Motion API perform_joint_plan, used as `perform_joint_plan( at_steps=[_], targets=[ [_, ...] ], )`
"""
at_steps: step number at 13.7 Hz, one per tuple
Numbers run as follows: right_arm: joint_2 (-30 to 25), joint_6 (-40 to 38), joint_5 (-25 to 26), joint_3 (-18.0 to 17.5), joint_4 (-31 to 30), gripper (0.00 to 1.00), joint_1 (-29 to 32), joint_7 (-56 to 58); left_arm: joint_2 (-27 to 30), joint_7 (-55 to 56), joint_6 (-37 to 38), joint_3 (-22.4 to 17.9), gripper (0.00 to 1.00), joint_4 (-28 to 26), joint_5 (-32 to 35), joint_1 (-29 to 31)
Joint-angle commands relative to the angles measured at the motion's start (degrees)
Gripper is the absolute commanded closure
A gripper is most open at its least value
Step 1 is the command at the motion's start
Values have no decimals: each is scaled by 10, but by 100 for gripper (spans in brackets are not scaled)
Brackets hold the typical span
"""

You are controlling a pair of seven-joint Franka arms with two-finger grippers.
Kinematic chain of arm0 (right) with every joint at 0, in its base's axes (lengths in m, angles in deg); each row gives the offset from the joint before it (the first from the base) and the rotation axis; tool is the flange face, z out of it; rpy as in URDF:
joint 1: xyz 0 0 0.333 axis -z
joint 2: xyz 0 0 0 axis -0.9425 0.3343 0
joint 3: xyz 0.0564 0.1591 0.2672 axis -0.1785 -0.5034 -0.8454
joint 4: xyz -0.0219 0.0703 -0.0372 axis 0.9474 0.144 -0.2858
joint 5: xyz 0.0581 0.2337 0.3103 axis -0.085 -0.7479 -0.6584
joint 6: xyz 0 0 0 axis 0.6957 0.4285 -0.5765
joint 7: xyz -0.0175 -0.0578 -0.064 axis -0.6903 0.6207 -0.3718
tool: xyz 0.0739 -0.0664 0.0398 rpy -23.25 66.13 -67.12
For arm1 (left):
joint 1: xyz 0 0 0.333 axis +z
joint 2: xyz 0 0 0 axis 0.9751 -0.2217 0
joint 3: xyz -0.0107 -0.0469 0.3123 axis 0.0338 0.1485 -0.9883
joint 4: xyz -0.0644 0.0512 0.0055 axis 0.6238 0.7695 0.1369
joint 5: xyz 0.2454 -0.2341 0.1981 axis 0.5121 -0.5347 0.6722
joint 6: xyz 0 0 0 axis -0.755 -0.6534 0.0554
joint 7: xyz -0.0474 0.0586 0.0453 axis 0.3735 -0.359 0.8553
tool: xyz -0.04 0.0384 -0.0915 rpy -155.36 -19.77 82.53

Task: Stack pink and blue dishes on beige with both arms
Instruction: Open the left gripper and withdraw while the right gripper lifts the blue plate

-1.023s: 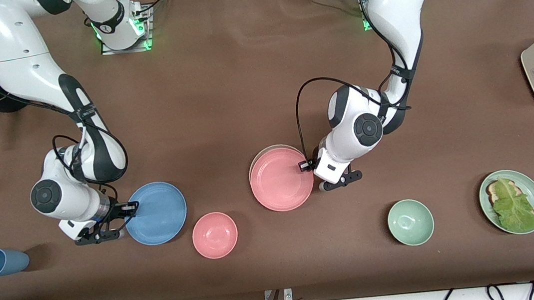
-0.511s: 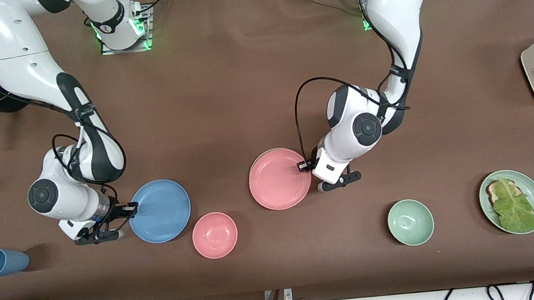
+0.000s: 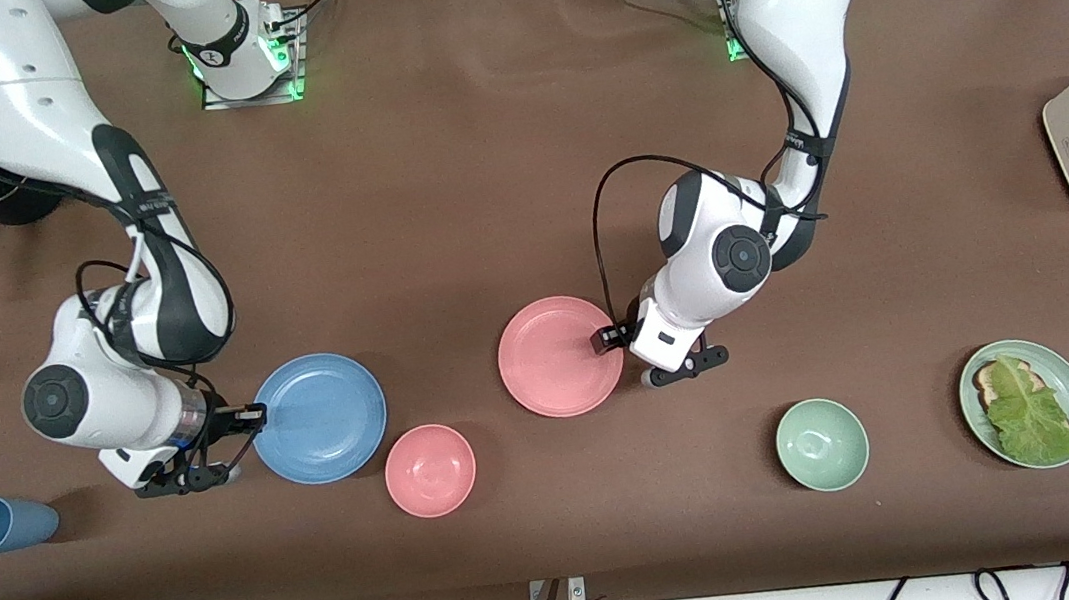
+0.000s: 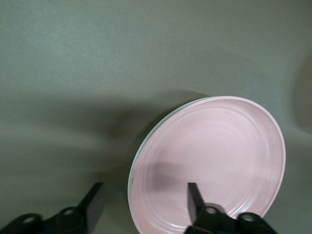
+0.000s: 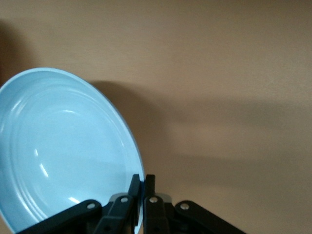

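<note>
**Pink down on beige, blue next to cross**

Shows the right gripper (image 3: pixel 249 414) (image 5: pixel 143 187) pinched tight on the rim of the blue plate (image 3: pixel 321 417) (image 5: pixel 63 151), gripping at the plate's nine o'clock edge on the front view's clock face, toward the right arm's end of the table (image 3: pixel 477 145).

Finds the pink plate (image 3: pixel 556 356) (image 4: pixel 219 156) lying flat near the table's middle. Catches, in the left wrist view, a thin pale edge under it, taken here for the beige plate (image 4: pixel 137 157). Puts the left gripper (image 3: pixel 623 355) (image 4: pixel 146 204) at that stack's three o'clock rim, fingers spread wide and gripping nothing, one over the pink surface, the other outside the rim.

Places the stack at roughly three o'clock from the blue plate, a touch toward two, well apart across bare tabletop. Leaves the right arm as the only one with the plate in its grip, so probably calls for a sideways carry along that line, with the free edge of the plate leading.

Notes the pink bowl (image 3: pixel 430 470) at about four o'clock from the blue plate, nearer the front camera and seemingly off the path. Suggests clearing the left gripper from the stack's rim before the blue plate arrives.
</note>
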Motion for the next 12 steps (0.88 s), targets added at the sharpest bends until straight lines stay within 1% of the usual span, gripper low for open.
perform_joint_plan(
  at_steps=[1, 2, 4, 5, 6, 8, 9, 11, 12],
  targets=[
    [-27, -86, 1, -2, 43, 100, -15, 3, 46, -16, 92, -11, 0, 18, 66, 11],
    [-27, -114, -1, -2, 63, 100, -22, 0, 52, -17, 150, -11, 0, 44, 91, 25],
    [-27, -132, -6, -3, 83, 100, -39, -2, 52, -38, 267, -10, 0, 110, 99, 56],
    [-27, -132, -6, -3, 83, 100, -55, -3, 52, -70, 308, -11, 0, 135, 99, 72],
    [-26, -126, -6, -2, 83, 100, -74, -24, 54, -115, 342, -11, 0, 147, 99, 89],
    [-20, -110, -6, -2, 84, 100, -110, -119, 75, -194, 366, -10, 0, 147, 99, 138],
    [-15, -96, -6, -2, 82, 100, -131, -149, 84, -227, 380, -9, 0, 147, 99, 161],
    [-1, -69, -5, -2, 82, 100, -171, -219, 109, -277, 401, -11, 0, 146, 104, 198],
    [7, -49, -5, -2, 82, 100, -188, -257, 126, -292, 413, -10, 0, 145, 118, 216]
  ],
)
